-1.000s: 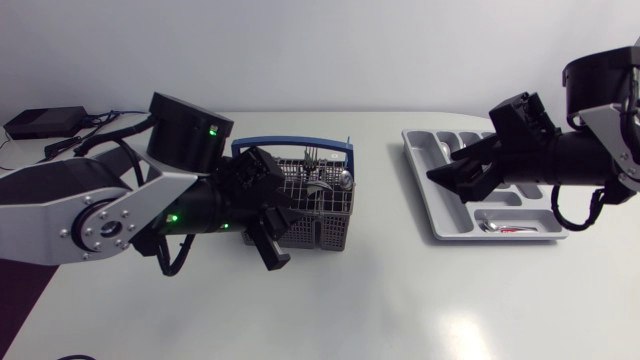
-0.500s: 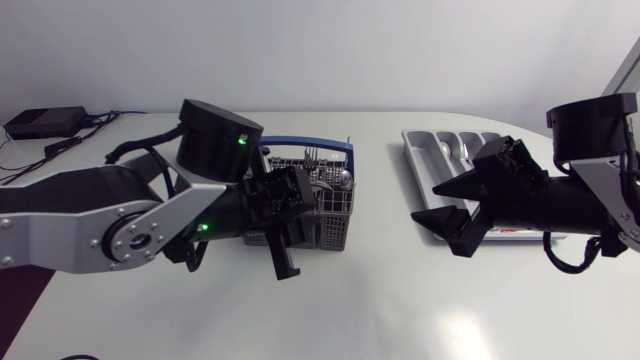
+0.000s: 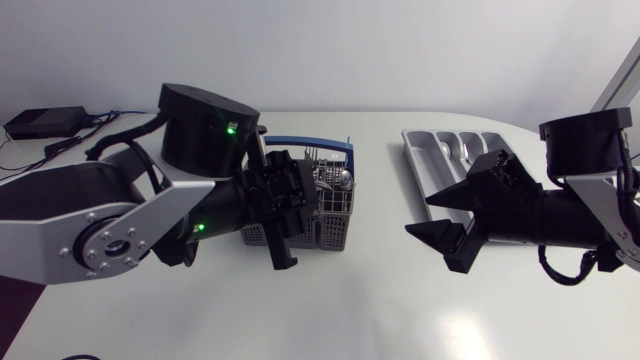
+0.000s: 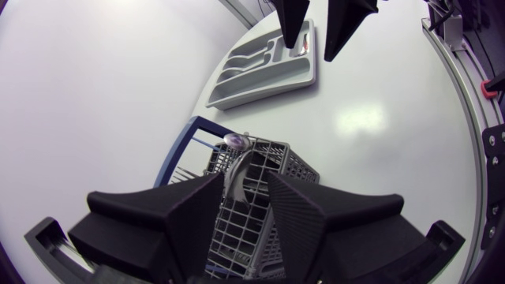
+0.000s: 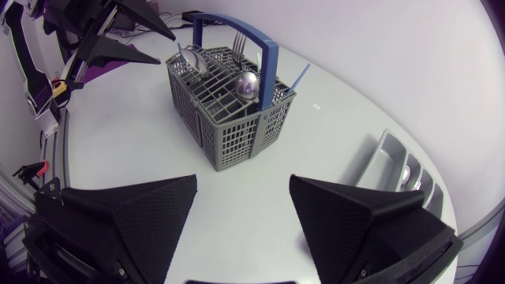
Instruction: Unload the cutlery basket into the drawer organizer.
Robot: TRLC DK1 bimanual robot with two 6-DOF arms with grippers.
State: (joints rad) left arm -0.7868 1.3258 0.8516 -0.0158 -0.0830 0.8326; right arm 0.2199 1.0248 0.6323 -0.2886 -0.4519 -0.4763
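The grey wire cutlery basket [image 3: 325, 205] with a blue handle [image 3: 300, 142] stands mid-table and holds forks, a spoon [image 5: 247, 81] and other pieces. My left gripper [image 3: 288, 225] hangs over its near-left corner. In the left wrist view its fingers [image 4: 296, 217] stand apart with nothing between them, a grey utensil [image 4: 237, 180] sticking up from the basket [image 4: 256, 170] beyond them. The grey drawer organizer [image 3: 430, 160] lies at the back right with spoons in it. My right gripper [image 3: 420, 215] is open and empty between basket and organizer.
A black box [image 3: 45, 122] with cables sits at the table's back-left corner. Bare white tabletop [image 3: 360, 300] stretches along the front. In the right wrist view the basket [image 5: 233, 106] is ahead of the fingers and the organizer [image 5: 394, 170] lies beside it.
My right arm has drawn back from over the organizer toward the table's middle and front. My left gripper has shifted over the basket, and its fingers have parted slightly.
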